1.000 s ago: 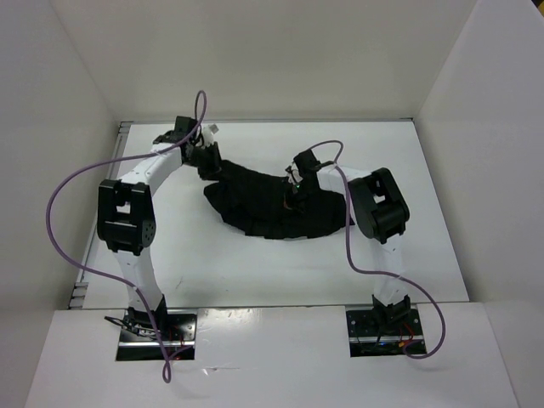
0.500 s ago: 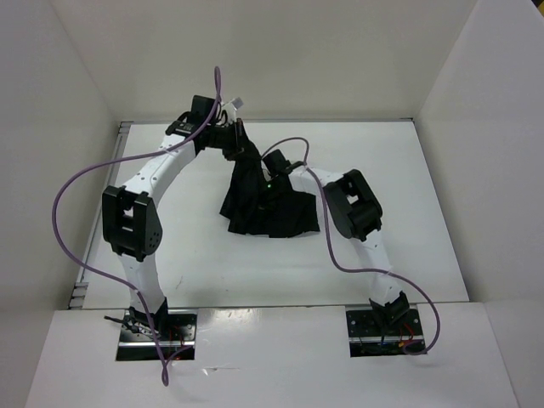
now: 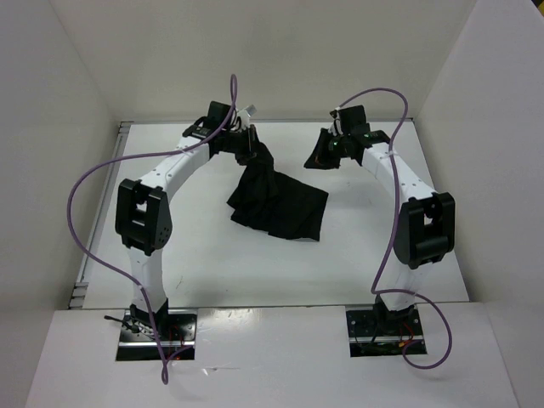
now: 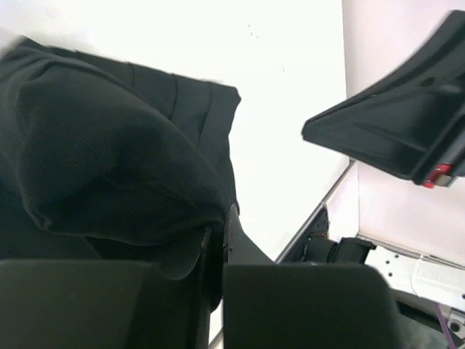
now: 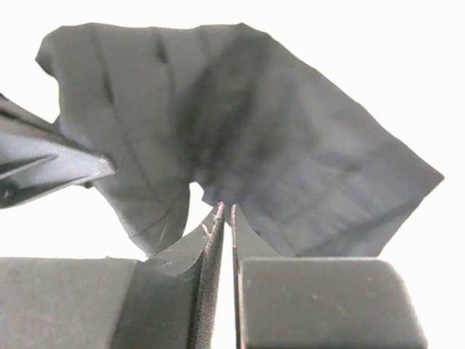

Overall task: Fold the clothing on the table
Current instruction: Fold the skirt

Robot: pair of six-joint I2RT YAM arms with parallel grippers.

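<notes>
The clothing (image 3: 285,208), a black pleated skirt, lies bunched on the white table (image 3: 195,246) left of centre. One end of it is lifted toward the far edge. My left gripper (image 3: 249,146) is shut on that raised end, and in the left wrist view fabric (image 4: 109,160) drapes over and between the jaws of the left gripper (image 4: 225,218). My right gripper (image 3: 321,155) hovers to the right of the skirt, apart from it. The right wrist view shows the right gripper (image 5: 225,211) open by a narrow gap with nothing in it. The skirt (image 5: 276,145) lies well beyond its tips.
White walls enclose the table on the left, far and right sides. A metal rail (image 3: 119,170) runs along the left edge. Purple cables (image 3: 89,183) loop off both arms. The right gripper's black body (image 4: 407,131) shows in the left wrist view.
The right gripper let go of the skirt and swung up and away to the right. The left gripper carried its end rightward and higher, and the skirt gathered into a narrower heap.
</notes>
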